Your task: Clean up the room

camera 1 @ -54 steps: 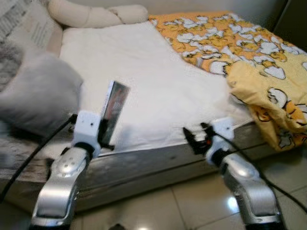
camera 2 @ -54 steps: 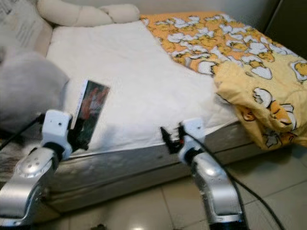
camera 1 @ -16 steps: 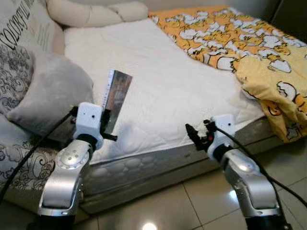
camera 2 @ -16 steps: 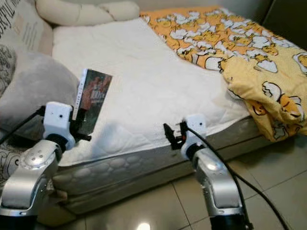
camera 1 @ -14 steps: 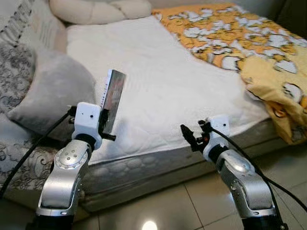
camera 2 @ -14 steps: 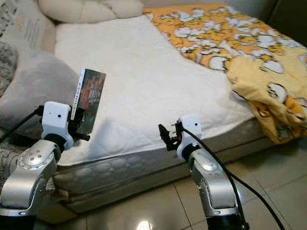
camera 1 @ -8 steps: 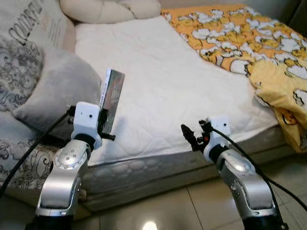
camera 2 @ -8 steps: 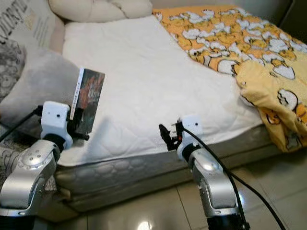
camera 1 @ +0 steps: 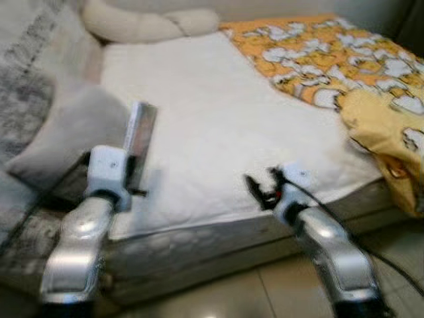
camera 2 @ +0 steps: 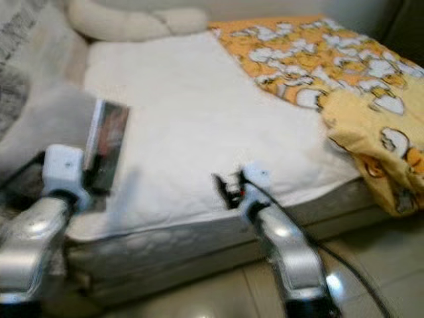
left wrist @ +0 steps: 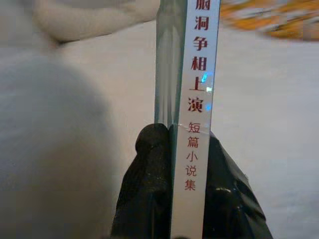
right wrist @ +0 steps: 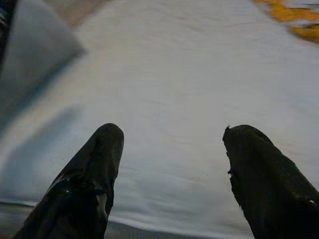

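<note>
Book (left wrist: 192, 114) sits clamped upright between the two black fingers (left wrist: 149, 194) of my left gripper (left wrist: 188, 189), spine toward the wrist camera, red and dark Chinese characters down a white strip. From half a second ago the whole view has slid and blurred, so I read that as the head moving; the book rides in the same grip above the mattress (camera 1: 218, 132) edge, beside the grey pillow (camera 1: 66, 132). I judge I'm carrying it off. My right gripper (right wrist: 172, 174) hangs spread wide, empty.
</note>
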Tool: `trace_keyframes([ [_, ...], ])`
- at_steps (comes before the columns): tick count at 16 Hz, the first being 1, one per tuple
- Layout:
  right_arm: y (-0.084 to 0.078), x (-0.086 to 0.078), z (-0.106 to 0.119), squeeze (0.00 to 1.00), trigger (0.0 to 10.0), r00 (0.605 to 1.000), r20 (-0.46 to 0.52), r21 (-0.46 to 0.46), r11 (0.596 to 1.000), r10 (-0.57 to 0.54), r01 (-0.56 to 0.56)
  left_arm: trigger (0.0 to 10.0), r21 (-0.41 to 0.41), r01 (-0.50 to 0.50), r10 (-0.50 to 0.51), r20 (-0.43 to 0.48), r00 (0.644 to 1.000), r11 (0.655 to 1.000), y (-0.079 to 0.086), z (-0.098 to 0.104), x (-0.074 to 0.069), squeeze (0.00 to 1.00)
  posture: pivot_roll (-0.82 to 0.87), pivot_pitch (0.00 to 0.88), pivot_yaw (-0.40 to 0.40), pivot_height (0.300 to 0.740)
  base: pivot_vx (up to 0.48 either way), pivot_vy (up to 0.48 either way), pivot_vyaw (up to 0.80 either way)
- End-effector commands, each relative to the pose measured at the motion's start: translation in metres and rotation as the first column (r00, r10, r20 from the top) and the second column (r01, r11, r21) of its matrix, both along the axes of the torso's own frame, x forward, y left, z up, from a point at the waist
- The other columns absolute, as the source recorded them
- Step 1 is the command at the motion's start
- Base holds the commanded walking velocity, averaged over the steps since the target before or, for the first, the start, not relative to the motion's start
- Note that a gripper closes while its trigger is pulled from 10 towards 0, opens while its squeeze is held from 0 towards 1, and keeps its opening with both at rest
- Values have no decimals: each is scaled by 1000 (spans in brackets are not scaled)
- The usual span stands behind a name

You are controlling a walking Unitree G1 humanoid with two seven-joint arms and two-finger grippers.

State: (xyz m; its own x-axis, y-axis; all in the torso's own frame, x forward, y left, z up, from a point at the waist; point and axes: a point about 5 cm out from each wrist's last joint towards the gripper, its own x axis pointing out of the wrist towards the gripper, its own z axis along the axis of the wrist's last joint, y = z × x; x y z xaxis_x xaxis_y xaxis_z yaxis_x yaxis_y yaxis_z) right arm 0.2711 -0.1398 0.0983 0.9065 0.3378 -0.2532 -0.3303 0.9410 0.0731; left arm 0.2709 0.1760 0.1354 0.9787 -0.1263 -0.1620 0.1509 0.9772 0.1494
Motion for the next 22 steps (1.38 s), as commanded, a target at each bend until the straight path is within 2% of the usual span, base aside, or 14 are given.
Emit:
trace_keyframes([
  [1, 4, 3, 7, 0, 10000, 999, 31, 16, 1000, 7, -8, 10000, 14, 6, -7, 60, 998, 1000, 1, 13, 1, 0, -27, 0, 9, 740, 371, 0, 0],
  [4, 4, 4, 7, 0, 10000, 1000, 28, 14, 1000, 3, -3, 10000, 14, 6, -7, 61, 998, 1000, 1, 13, 1, 0, -26, 0, 9, 740, 371, 0, 0],
  [7, 5, 4, 5, 0, 10000, 999, 46, -83, 996, 26, -22, 10000, 15, 4, -5, 61, 998, 1000, 2, 13, 1, 0, -24, 0, 9, 740, 368, 0, 267],
  [9, 5, 4, 4, 0, 10000, 999, 45, -71, 997, 12, -9, 10000, 16, 5, -6, 61, 998, 1000, 2, 13, 1, 0, -24, 0, 11, 740, 368, 0, 800],
  [10, 1, 4, 3, 0, 10000, 999, 28, -43, 999, -19, 20, 10000, 15, 8, -9, 61, 998, 1000, 3, 13, 0, 0, -25, 0, 11, 740, 371, 0, 0],
  [20, 2, 4, 2, 0, 10000, 999, 29, -50, 999, -13, 14, 10000, 23, 27, -29, 49, 998, 999, 1, 11, -1, 0, -27, 0, 14, 740, 365, 0, 0],
  [22, 1, 5, 2, 0, 10000, 999, 30, -50, 999, -14, 15, 10000, 0, 17, -17, 39, 999, 1000, 0, 10, -1, 0, -28, 0, 16, 740, 146, 0, 0],
])
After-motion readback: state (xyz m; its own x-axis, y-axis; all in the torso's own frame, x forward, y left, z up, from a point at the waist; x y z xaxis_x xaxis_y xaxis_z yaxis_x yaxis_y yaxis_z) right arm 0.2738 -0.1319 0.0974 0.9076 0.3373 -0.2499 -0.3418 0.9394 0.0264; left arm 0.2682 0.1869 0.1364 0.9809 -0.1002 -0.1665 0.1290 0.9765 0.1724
